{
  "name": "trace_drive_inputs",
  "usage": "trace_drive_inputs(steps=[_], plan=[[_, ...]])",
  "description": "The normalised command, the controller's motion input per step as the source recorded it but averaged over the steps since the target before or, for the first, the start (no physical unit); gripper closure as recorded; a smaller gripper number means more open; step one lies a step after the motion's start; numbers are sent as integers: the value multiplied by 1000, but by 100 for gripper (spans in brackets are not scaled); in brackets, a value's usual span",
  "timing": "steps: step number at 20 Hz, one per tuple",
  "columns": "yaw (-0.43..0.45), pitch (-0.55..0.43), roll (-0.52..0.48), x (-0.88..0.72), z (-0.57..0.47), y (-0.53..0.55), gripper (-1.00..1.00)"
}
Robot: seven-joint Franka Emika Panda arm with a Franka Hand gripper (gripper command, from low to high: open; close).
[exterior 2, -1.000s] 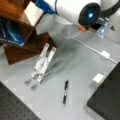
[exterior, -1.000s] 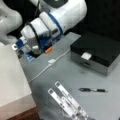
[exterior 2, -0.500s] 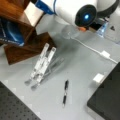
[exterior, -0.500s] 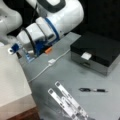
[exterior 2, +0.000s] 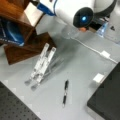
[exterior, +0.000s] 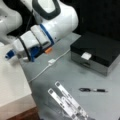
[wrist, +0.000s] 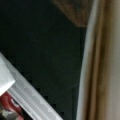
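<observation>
since the earlier frames, the white robot arm [exterior: 47, 27] has swung further toward a front view's left, and its wrist end now sits over the pale block [exterior: 12, 85] at the worktop's edge; the items on the worktop lie where they were.

the gripper itself does not show clearly in any view. in a front view only a blue part [exterior: 10, 53] at the arm's tip is visible, next to the pale block. whether the jaws stand wide or narrow cannot be told, and nothing can be seen held in them.

in a front view the arm's tip [exterior 2: 41, 6] is outside the brown wooden shelf unit [exterior 2: 17, 47], near a dark blue book [exterior 2: 10, 32] stored in it.

the grey worktop [exterior: 100, 105] carries, in both front views:
- a white folding stand with two parallel rails [exterior: 67, 101], tilted, just beside the wooden shelf unit.
- a black pen [exterior: 92, 90] lying flat, between the stand and the box.
- a black-topped grey box [exterior: 97, 52] with a small white tag [exterior: 85, 56] at its edge.
- a white cable with an inline connector [exterior: 51, 61] running across the worktop below the arm.

the wrist view shows a dark cavity, a wooden edge [wrist: 100, 62] at its right and a pale strip [wrist: 27, 97] at lower left.
</observation>
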Motion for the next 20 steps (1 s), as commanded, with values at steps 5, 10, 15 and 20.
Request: trace_drive_inputs(steps=[5,10,15,20], plan=[[119,-127,77,-178,71,84,100],[87,-91,104,-191,-38,56,100],[80,-70,120,-178,-92,39,100],[85,-70,135,-167,-83,5,100]])
